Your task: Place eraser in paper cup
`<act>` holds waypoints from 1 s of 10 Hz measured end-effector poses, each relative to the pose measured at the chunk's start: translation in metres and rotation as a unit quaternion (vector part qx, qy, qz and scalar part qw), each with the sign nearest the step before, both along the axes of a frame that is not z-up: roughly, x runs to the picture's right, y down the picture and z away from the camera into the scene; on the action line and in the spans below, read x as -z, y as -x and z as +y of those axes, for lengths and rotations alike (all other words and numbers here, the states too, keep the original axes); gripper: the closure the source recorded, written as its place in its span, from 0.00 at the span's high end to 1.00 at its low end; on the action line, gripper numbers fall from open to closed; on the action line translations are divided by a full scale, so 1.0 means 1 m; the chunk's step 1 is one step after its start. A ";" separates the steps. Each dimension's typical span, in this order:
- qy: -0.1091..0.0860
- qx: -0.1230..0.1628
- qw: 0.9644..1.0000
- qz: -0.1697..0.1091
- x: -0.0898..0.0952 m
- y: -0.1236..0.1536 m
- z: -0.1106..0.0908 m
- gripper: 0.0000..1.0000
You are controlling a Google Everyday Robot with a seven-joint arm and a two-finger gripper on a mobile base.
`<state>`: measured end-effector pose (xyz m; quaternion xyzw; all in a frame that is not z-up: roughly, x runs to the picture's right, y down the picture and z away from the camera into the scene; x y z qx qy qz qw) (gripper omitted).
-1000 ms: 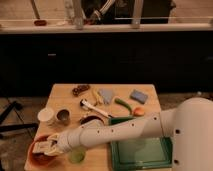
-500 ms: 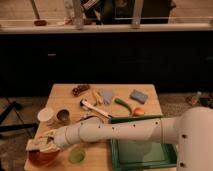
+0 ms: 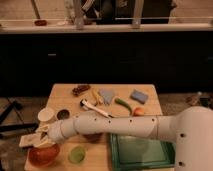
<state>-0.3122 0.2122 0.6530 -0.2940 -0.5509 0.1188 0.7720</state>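
My gripper (image 3: 31, 140) hangs at the table's front left corner, just above the back rim of an orange-red bowl (image 3: 44, 155). It is shut on a small pale flat block, the eraser (image 3: 27, 142), which sticks out to the left of the fingers. The white paper cup (image 3: 46, 115) stands upright a short way behind the gripper, near the left edge. My white arm (image 3: 120, 126) reaches in from the right across the table's front.
A metal cup (image 3: 63, 114) stands right of the paper cup and a translucent green cup (image 3: 76, 154) right of the bowl. A green tray (image 3: 142, 150) lies front right. Two blue-grey pads (image 3: 106, 95) (image 3: 139, 96), a brush (image 3: 92, 106), vegetables and a snack lie further back.
The gripper has moved left and slightly back, from over the bowl to its back rim, closer to the paper cup. It stays shut on the pale block.
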 end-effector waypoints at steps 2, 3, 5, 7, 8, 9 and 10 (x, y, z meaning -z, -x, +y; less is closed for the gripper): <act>0.001 0.007 1.000 -0.006 -0.004 0.006 -0.012 0.00; 0.001 0.006 1.000 -0.006 -0.005 0.006 -0.015 0.00; 0.002 0.007 1.000 -0.006 -0.005 0.006 -0.014 0.00; 0.001 0.007 1.000 -0.007 -0.005 0.006 -0.014 0.00; 0.001 0.004 1.000 -0.007 -0.005 0.007 -0.013 0.00; -0.003 -0.002 1.000 -0.007 -0.008 0.007 -0.013 0.00; -0.008 -0.007 1.000 -0.007 -0.012 0.008 -0.018 0.00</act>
